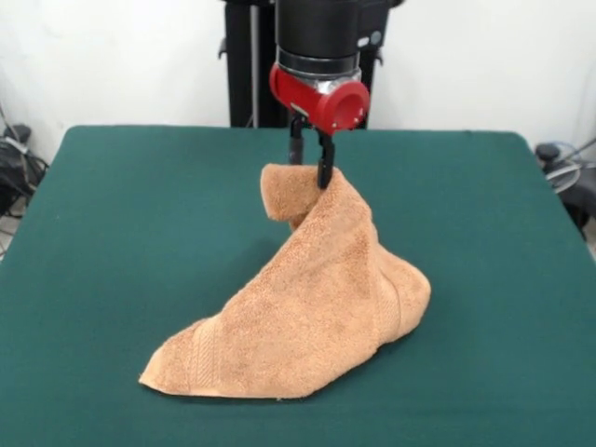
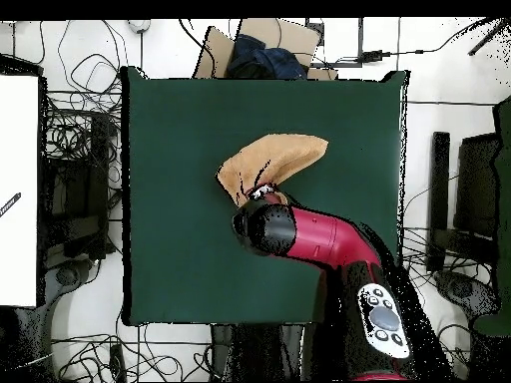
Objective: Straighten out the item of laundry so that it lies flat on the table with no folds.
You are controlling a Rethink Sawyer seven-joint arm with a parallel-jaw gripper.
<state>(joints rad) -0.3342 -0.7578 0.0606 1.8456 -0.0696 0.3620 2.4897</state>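
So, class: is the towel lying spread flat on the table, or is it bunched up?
Bunched up. The hand pinches a fold of the towel and holds it raised like a tent, while its lower edge rests on the table.

The towel (image 1: 307, 317) is a light orange-tan all over, with a looped terry texture; a woven band of plainer ribbing, in the same tan, runs near its lower left edge and another shows up the fold at its right side. The counter (image 1: 130, 242) beneath it is covered in an even dark green, felt-like, with no pattern. The end effector (image 1: 311, 160) has black fingers under a bright red housing, topped by a silver ring and a black cylinder. From overhead the arm (image 2: 334, 239) is crimson with black joints and a pale grey button panel.
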